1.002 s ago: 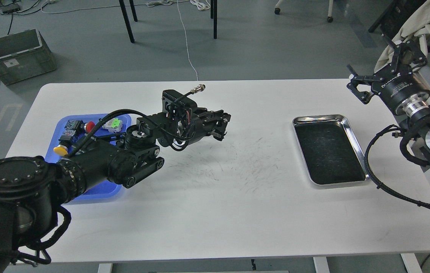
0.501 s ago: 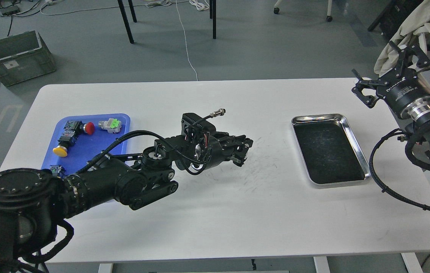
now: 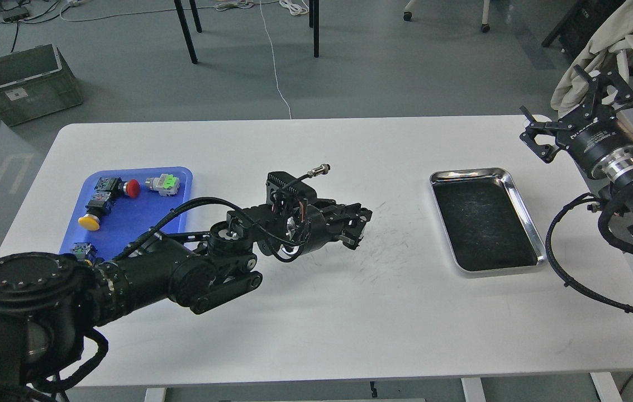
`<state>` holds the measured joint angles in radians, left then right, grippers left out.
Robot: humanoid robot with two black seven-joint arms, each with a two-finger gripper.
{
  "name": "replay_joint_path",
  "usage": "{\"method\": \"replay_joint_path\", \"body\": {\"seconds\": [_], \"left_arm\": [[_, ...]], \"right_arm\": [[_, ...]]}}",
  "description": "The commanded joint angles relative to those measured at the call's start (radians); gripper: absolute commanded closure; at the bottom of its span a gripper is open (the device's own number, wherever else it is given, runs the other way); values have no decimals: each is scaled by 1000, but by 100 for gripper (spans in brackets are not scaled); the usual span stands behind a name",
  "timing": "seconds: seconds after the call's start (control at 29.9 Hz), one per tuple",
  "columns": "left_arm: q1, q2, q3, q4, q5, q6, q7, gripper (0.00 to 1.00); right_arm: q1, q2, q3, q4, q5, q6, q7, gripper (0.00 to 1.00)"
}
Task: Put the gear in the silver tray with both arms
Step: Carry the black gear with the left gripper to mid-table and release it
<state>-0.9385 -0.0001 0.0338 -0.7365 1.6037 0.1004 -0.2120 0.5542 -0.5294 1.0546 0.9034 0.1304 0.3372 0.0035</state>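
Presently, left end effector (image 3: 356,226) mid-frame, dark, grip state unreadable; silver tray (image 3: 522,201) lies right of it, long axis up-frame. Right end effector (image 3: 576,114), fingers spread, upper right, sits nearer the tray.

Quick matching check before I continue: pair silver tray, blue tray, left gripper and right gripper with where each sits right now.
Things:
1. silver tray
2. blue tray
3. left gripper
4. right gripper

Places:
A. above the table's far right corner
B. left side of the table
C. right side of the table
D. over the table's middle

Pairs: 1-C, 2-B, 3-D, 4-A
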Motion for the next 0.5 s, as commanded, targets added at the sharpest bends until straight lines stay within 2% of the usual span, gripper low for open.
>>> {"method": "replay_joint_path", "body": {"seconds": [0.0,0.07,0.2,0.3,0.47], "left_arm": [[4,0,0,0,-48,2,-3,32],[4,0,0,2,-91,8,-4,19],[1,0,0,8,-139,31,-10,6],[-2,0,-17,15,-201,45,-15,3],[-17,0,-123,41,-370,44,-17,2]], "right_arm": [[1,2,2,0,0,5,1,1],[0,3,4,-1,0,5,1,1],[1,14,11,-38,2,6,1,1],[1,14,19,-50,2,6,1,1],[1,14,24,-52,3,9,1,1]]}}
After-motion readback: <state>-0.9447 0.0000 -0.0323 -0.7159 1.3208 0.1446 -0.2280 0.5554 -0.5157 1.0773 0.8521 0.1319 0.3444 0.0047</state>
